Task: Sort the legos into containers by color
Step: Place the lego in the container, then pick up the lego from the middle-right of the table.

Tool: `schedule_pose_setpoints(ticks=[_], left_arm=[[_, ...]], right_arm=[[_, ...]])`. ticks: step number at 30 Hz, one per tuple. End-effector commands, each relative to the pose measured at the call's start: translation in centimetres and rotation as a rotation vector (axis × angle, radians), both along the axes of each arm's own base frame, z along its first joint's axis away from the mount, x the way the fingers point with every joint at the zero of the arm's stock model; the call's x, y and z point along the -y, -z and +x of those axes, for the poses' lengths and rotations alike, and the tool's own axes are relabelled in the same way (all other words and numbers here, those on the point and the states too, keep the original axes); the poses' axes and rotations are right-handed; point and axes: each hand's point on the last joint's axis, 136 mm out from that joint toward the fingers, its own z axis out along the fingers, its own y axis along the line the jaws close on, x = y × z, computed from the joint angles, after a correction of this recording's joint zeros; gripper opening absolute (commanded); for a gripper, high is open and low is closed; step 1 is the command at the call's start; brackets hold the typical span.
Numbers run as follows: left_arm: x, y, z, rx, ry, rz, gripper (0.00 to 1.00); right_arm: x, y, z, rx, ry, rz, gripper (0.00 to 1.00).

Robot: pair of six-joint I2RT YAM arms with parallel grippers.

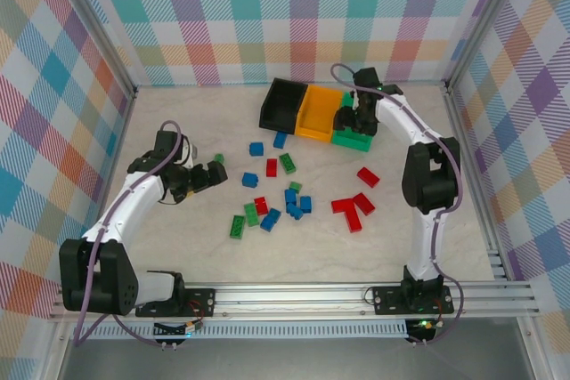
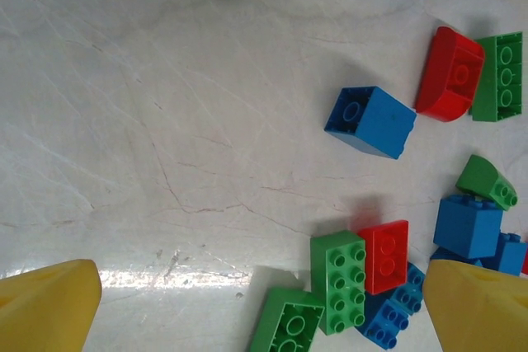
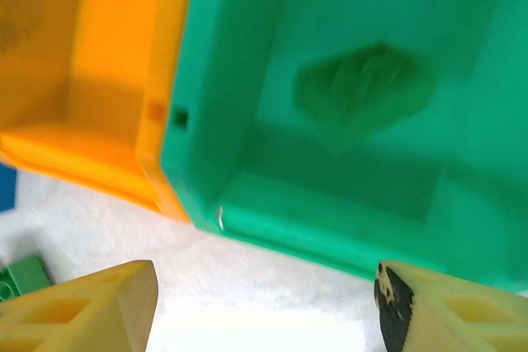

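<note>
- Hovering over green bin [image 3: 216, 121]: right gripper [image 3: 264, 302], jaws spread; green brick [image 3: 363, 92] inside.
- Left gripper [image 2: 260, 278], jaws spread, empty.
- Legos [image 2: 370, 121] likely light, rigid, slick; pinch flat sides.

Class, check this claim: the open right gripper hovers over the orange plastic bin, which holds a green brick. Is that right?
No. The right gripper hovers open over the green plastic bin, as the right wrist view shows; the blurred green brick is inside that bin.
</note>
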Motion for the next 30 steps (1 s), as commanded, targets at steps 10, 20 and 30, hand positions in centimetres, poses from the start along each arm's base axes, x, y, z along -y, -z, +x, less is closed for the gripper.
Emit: schedule_pose_setpoints(ticks=[10,20,30], left_arm=[[-0.1,-0.7,-1.8,-0.015,0.044,0.009,1.00],[-0.8,-0.5,-2.2,-0.027,0.056,0.058,1.00],[-1.4,-1.1,-3.1,-0.002,0.032,0.079,1.00]], right_arm=[[1.1,1.3,-12.4,-0.067,-0.056,-0.102,0.70],[6.7,4.5,-13.5,-0.148,0.024,-0.221,0.72],[7.1,7.2,-10.3,-0.230,-0.037,-0.281,0.71]])
